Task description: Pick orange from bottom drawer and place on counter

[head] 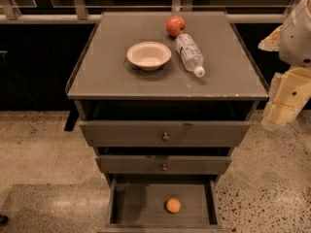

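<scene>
The orange (173, 205) lies on the bare floor of the bottom drawer (141, 208), which is pulled open at the foot of the cabinet. The orange sits a little right of the drawer's middle. The counter (116, 76) is the grey top of the cabinet. My gripper (281, 106) hangs at the right edge of the view, beside the counter's right front corner. It is off to the side of the cabinet and far above the orange. It holds nothing that I can see.
On the counter stand a pale bowl (148, 55), a red apple (175, 25) at the back and a water bottle (190, 54) lying on its side. The two upper drawers (165, 136) stick out slightly above the bottom one. Speckled floor surrounds the cabinet.
</scene>
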